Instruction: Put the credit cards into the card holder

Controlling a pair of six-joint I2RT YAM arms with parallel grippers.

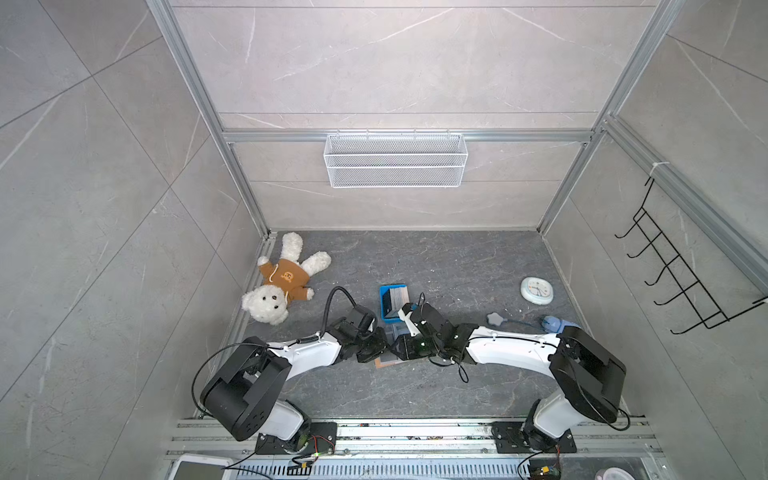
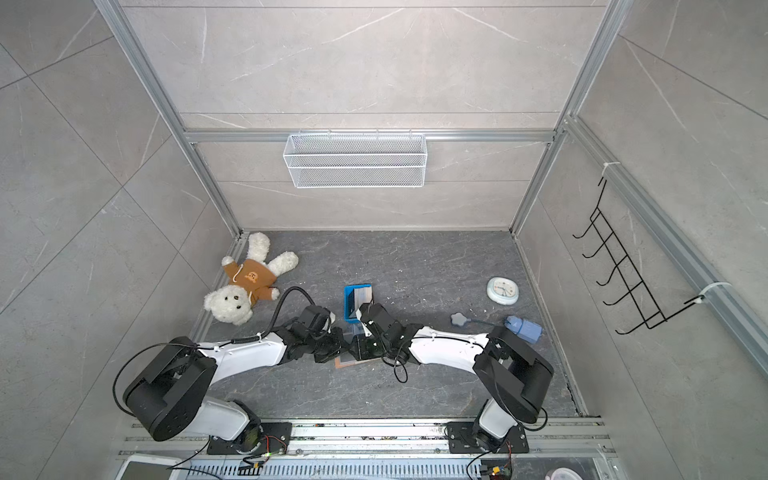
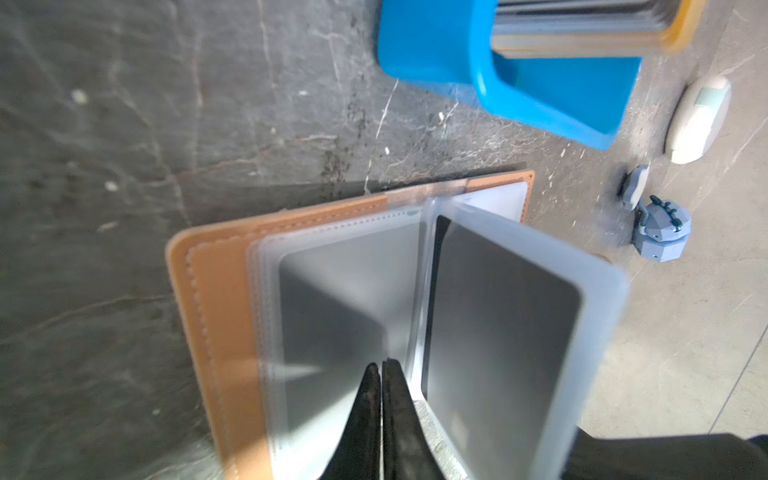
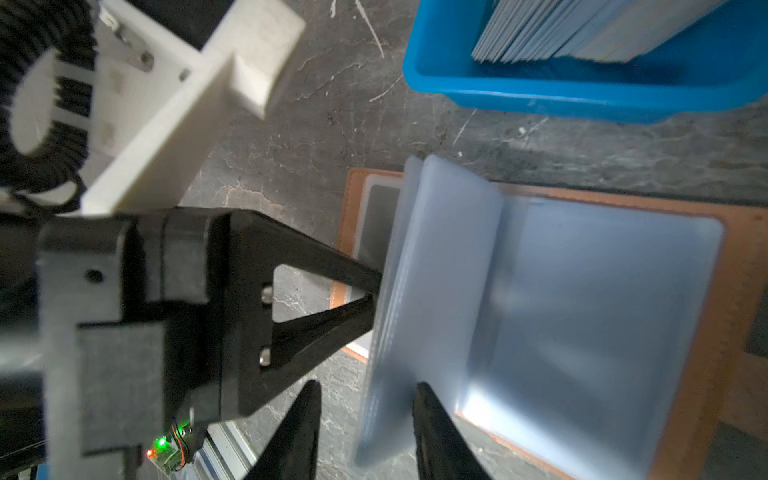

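The tan card holder (image 3: pixel 216 316) lies open on the table, and only its corner (image 1: pixel 388 362) shows beneath both wrists in both top views. A dark card (image 3: pixel 498 316) sits in a raised clear sleeve, another under the flat sleeve beside it. My left gripper (image 3: pixel 381 365) is shut, its tips pressing on the flat sleeves near the spine. My right gripper (image 4: pixel 365 386) is open and straddles the standing bundle of sleeves (image 4: pixel 436 270); one finger touches it, the other stands apart. More credit cards (image 4: pixel 582 29) stand stacked in the blue tray (image 4: pixel 540 95).
The blue tray (image 1: pixel 384 307) stands just behind the holder. A teddy bear (image 1: pixel 282 282) lies at the back left. At the right are a round clock (image 1: pixel 537 291), a grey knob (image 1: pixel 494 319) and a blue device (image 1: pixel 555 323). A wire basket (image 1: pixel 395 160) hangs on the back wall.
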